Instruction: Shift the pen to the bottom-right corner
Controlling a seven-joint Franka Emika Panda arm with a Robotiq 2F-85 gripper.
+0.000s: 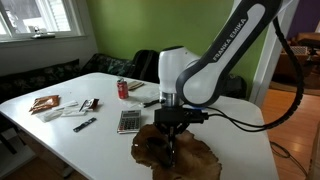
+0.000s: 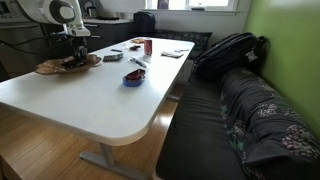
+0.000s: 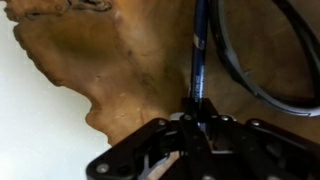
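Wrist view shows the pen (image 3: 198,55) as a slim dark stick running from the 12 o'clock edge straight down to my pincer (image 3: 195,118), which fills the 6 o'clock side. My fingers are pressed in on the pen's lower end and pinch it. Behind the pen lies a brown wooden slab (image 3: 120,70) with a ragged edge, so the pen is over that slab; I cannot tell whether its far tip touches the wood. At 3 o'clock of the pen a dark ring-shaped thing lies on the slab, and at 9 o'clock the glossy white tabletop (image 3: 35,120) shows past the slab's edge. In both exterior views my pincer (image 1: 172,128) (image 2: 77,52) points down over the slab (image 1: 200,155) (image 2: 50,68), and the pen there is too thin to make out with any certainty. In an exterior view the grey calculator (image 1: 128,121) lies flat on the table at 9 o'clock of my pincer, just beside the slab. A red can (image 1: 123,88) stands upright at 12 o'clock of the calculator, and a short dark marker (image 1: 84,124) lies at its 9 o'clock. In an exterior view the can (image 2: 147,45) stands at 3 o'clock of my pincer, well apart from it, and a black backpack (image 2: 228,50) rests on the bench beyond the table.
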